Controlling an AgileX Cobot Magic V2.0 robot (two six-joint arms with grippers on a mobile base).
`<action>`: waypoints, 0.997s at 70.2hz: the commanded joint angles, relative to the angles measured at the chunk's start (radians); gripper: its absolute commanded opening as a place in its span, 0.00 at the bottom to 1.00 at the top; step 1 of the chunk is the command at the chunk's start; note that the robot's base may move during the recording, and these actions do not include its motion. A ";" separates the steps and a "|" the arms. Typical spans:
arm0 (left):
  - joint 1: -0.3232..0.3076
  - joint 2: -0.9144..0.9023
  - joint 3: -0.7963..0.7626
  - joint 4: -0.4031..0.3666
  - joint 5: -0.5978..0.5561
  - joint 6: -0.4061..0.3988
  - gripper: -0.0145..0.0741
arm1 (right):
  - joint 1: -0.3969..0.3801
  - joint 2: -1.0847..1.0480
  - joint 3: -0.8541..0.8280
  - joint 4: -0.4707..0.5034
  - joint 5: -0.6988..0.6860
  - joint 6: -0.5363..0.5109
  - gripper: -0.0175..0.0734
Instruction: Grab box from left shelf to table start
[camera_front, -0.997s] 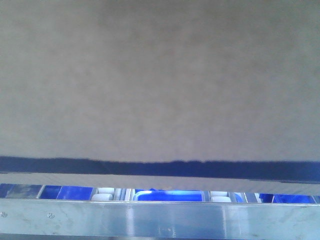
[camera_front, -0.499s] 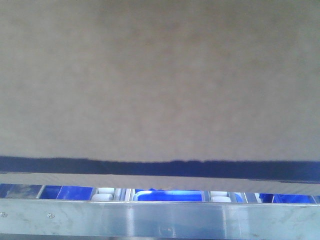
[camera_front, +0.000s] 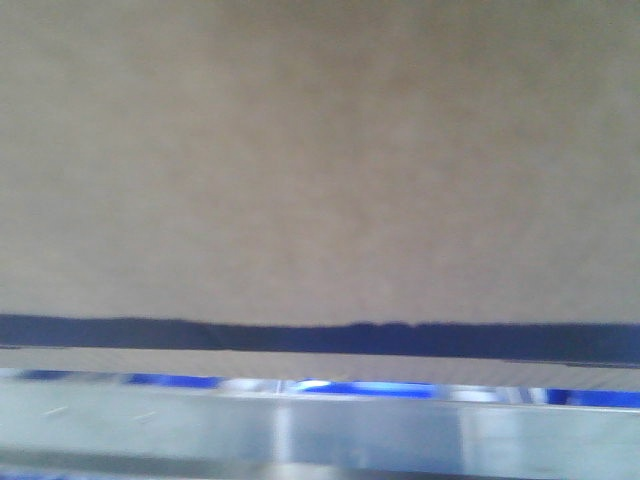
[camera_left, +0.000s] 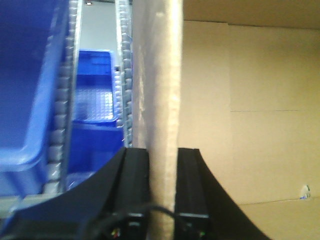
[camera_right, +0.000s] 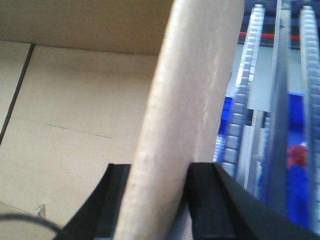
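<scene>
- The left gripper (camera_left: 161, 155) pinches one side wall of the box (camera_front: 320, 160). The right gripper (camera_right: 161, 170) clamps the opposite wall.
- The box hangs between the arms, long side across the robot, just above the front rail of the left shelf (camera_front: 320, 430). Neither arm is nearer.
- The front view is blurred. Whether the box's underside touches the rollers cannot be told, and no table shows.
</scene>
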 joint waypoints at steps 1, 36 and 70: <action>0.000 0.006 -0.016 0.052 -0.174 0.002 0.06 | -0.001 0.018 -0.031 -0.067 -0.141 -0.018 0.25; 0.000 0.006 0.133 0.052 -0.174 0.002 0.06 | -0.001 0.018 -0.031 -0.067 -0.141 -0.018 0.25; 0.000 0.006 0.207 0.052 -0.174 0.002 0.06 | -0.001 0.018 -0.031 -0.067 -0.141 -0.018 0.25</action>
